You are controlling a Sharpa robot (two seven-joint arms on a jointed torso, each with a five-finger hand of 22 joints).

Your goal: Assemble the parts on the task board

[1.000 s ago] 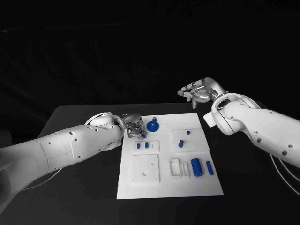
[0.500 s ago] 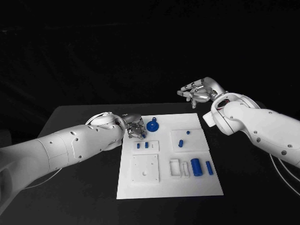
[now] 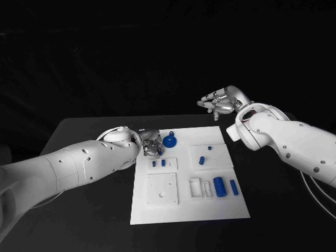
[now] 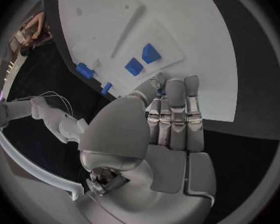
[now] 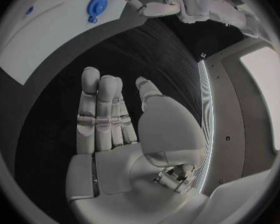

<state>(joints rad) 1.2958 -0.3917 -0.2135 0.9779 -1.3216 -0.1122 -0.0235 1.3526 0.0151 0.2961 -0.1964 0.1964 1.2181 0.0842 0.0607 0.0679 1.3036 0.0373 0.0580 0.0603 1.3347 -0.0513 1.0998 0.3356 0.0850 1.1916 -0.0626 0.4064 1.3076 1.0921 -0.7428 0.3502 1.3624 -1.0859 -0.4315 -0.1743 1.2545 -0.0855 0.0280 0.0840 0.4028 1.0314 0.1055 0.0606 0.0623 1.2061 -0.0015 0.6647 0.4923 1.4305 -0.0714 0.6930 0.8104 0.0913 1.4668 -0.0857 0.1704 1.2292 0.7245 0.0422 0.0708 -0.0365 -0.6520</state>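
Left hand (image 3: 150, 144) edged slightly along task board (image 3: 189, 210) far-left corner, fingers bent in a pinch, holding a small blue part, right hand (image 3: 224, 101) raised, fingers apart

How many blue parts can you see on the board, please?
7: a round one at the far edge, two mid-left, two mid-right, two near-right. The left hand may hide others.

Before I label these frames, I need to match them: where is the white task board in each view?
Head view: task board in the middle of the table, between the arms.
Left wrist view: it spreads beyond the left hand's fingertips.
Right wrist view: it lies far beyond the right hand.
Shared landmark: the left hand at the board's edge.
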